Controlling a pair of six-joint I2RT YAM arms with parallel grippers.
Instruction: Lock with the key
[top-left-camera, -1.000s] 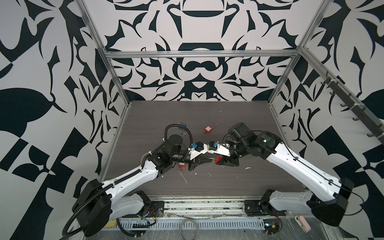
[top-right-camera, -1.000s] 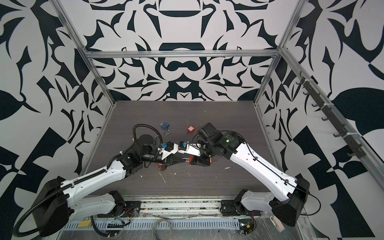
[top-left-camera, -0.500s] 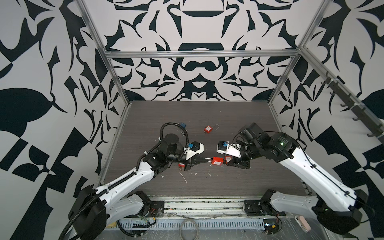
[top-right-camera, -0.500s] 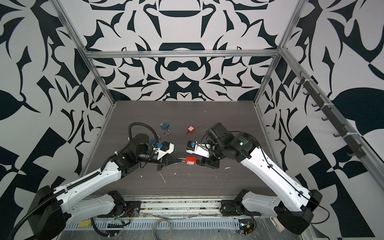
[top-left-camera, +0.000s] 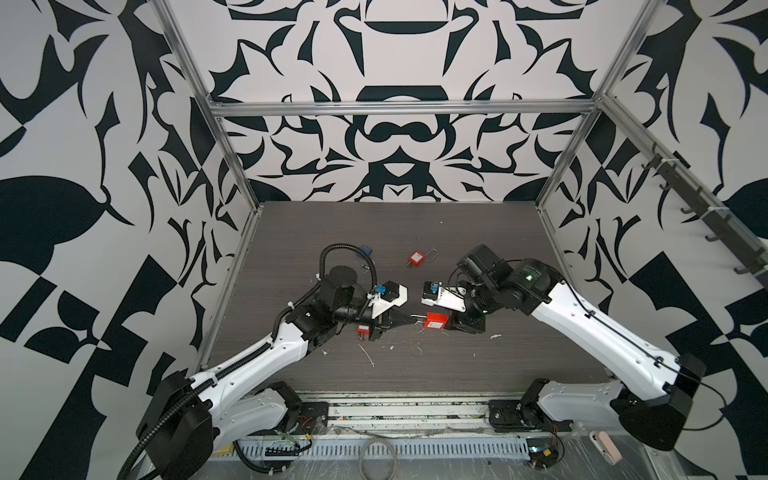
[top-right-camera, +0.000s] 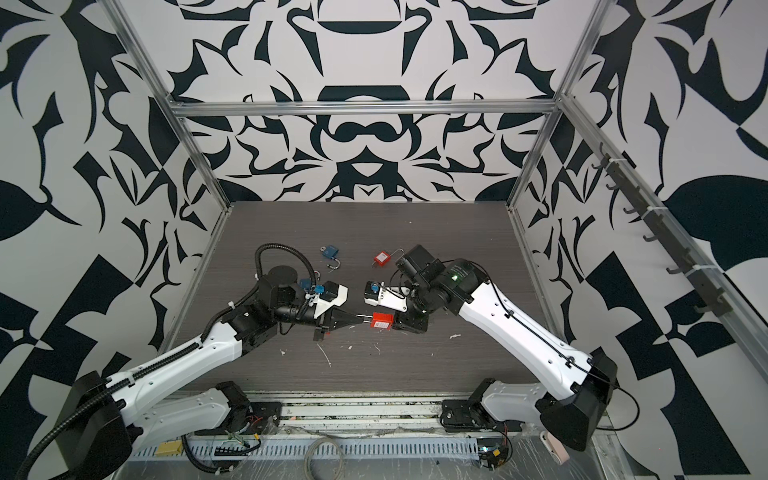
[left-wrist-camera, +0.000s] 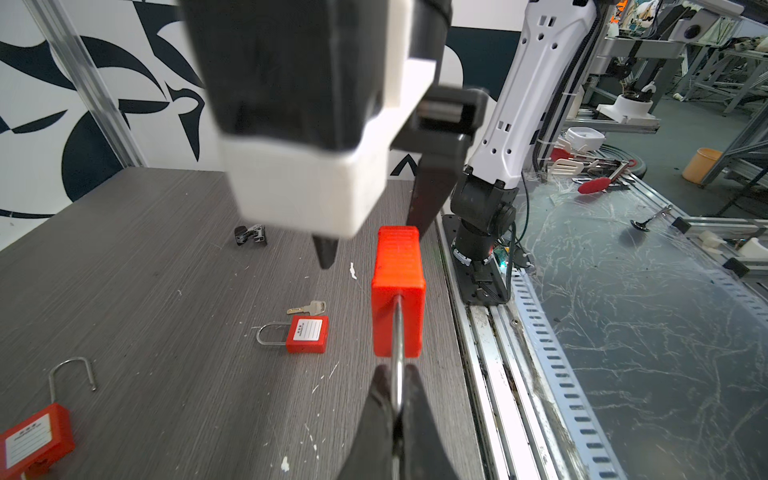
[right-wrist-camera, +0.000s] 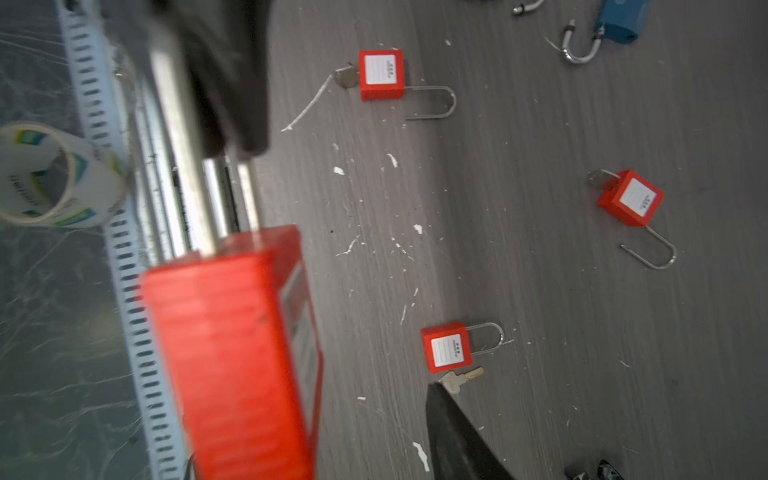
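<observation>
Shackle (left-wrist-camera: 398, 332) of red padlock (left-wrist-camera: 409, 266) sits pinched in left tool (left-wrist-camera: 396, 374).

You are seeing the held padlock (top-left-camera: 436, 321) hanging over the table (top-left-camera: 415, 374) between the left gripper (top-left-camera: 411, 318) and the right gripper (top-left-camera: 451, 325), with another padlock (top-left-camera: 415, 258) lying behind it, a third padlock (top-left-camera: 364, 331) lying under the left gripper, and a fourth padlock (top-right-camera: 331, 251) lying farther back left.
</observation>
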